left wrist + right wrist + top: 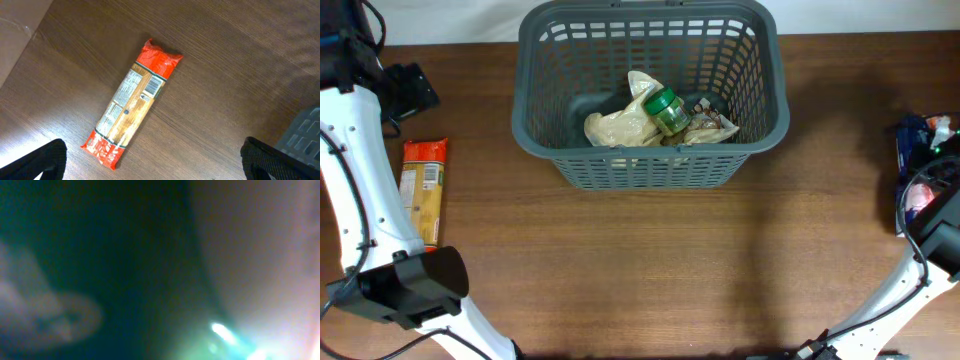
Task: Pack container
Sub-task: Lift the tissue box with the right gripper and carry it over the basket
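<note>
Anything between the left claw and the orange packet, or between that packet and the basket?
Nothing visible. The left claw is open with a clear line to the orange packet, flat on the table. Bare wood lies between it and the basket; only the basket's wall needs clearing.

Right wrist view wholly blurred, nothing identifiable; overhead, right gripper partly covers a blue packet, jaw state unreadable.
</note>
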